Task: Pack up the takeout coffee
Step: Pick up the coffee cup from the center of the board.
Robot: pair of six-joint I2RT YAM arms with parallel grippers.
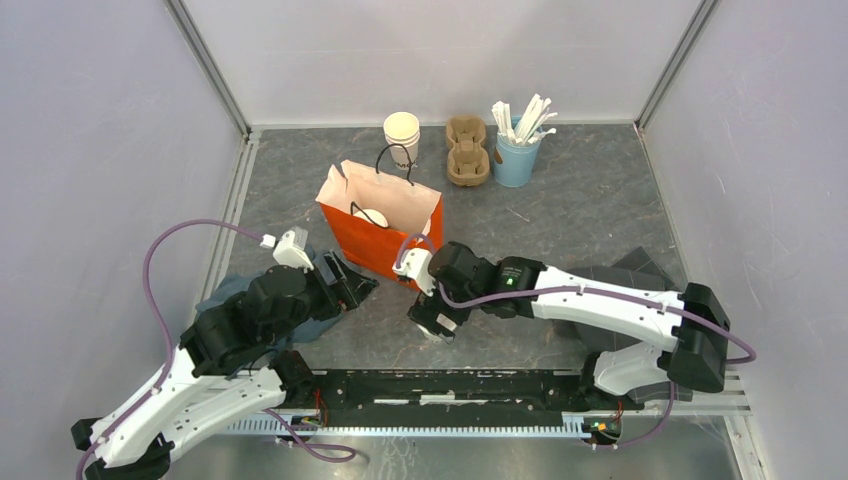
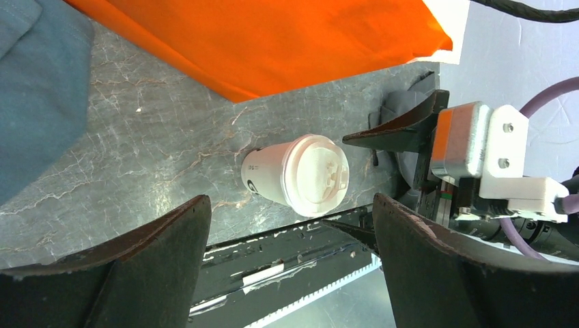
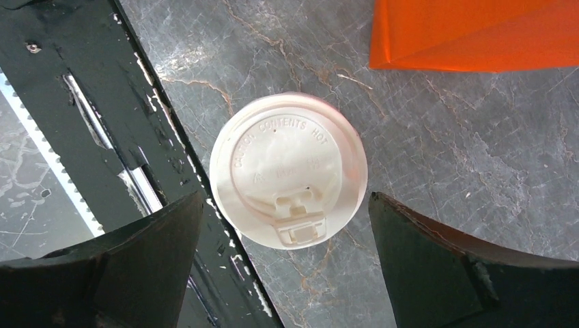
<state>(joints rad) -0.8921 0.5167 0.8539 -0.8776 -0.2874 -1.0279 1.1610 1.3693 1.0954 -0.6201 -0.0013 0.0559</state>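
Note:
One takeout coffee (image 3: 288, 179), a cream cup with a white sip lid, stands upright on the grey table beside the black rail. The left wrist view shows its side (image 2: 300, 176). My right gripper (image 3: 285, 198) hangs open over it, one jaw on each side of the lid and neither touching it. A second lidded cup (image 1: 372, 216) shows inside the open orange bag (image 1: 380, 230). My left gripper (image 2: 290, 205) is open and empty, raised beside the bag's left corner (image 1: 348, 285) and facing the cup. In the top view my right gripper (image 1: 432, 322) hides the cup under it.
A stack of lidless cups (image 1: 401, 135), a cardboard cup carrier (image 1: 467, 150) and a blue cup of white stirrers (image 1: 517, 150) stand at the back. A blue-grey cloth (image 1: 225, 300) lies under my left arm. The black rail (image 3: 102, 102) borders the near edge.

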